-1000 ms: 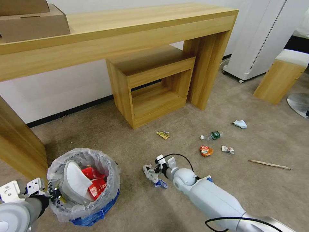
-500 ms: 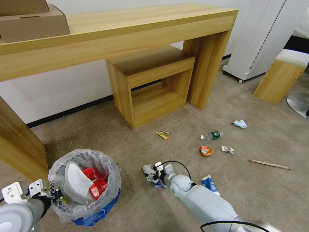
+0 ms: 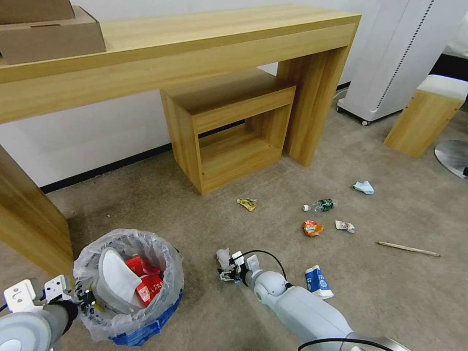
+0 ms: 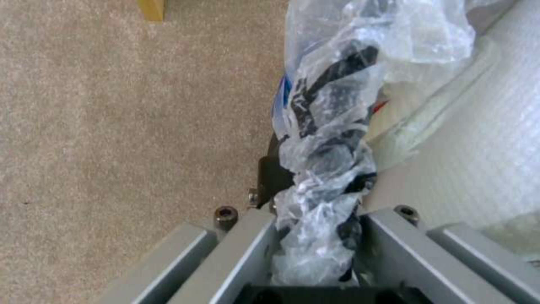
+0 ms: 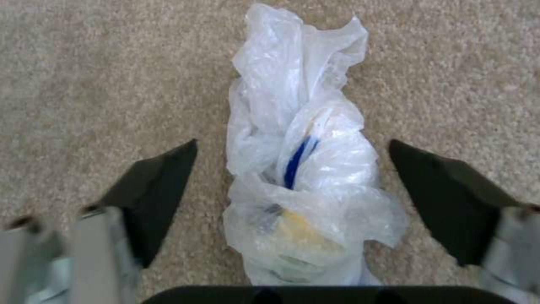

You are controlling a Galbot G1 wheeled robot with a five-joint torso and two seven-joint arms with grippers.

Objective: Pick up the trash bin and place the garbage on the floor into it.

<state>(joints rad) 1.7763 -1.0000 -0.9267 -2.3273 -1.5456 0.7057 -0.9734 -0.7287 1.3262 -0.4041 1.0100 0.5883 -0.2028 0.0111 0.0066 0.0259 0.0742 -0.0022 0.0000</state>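
Blue trash bin (image 3: 141, 327), clear-bag lined, on beige carpet (image 3: 204, 214) at the robot's left; left gripper (image 3: 87, 298) clamped on its bagged rim. Crumpled clear plastic bag (image 5: 303, 169) lies on the carpet between the spread jaws of the right gripper (image 5: 292, 190), unpinched. Blue-white wrapper (image 3: 318, 281) just beside the right arm; bottle (image 3: 321, 205), wooden stick (image 3: 408, 249) farther off.

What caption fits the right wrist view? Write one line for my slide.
Open right pincer straddling a crumpled clear plastic wrapper on the beige short-pile carpet.
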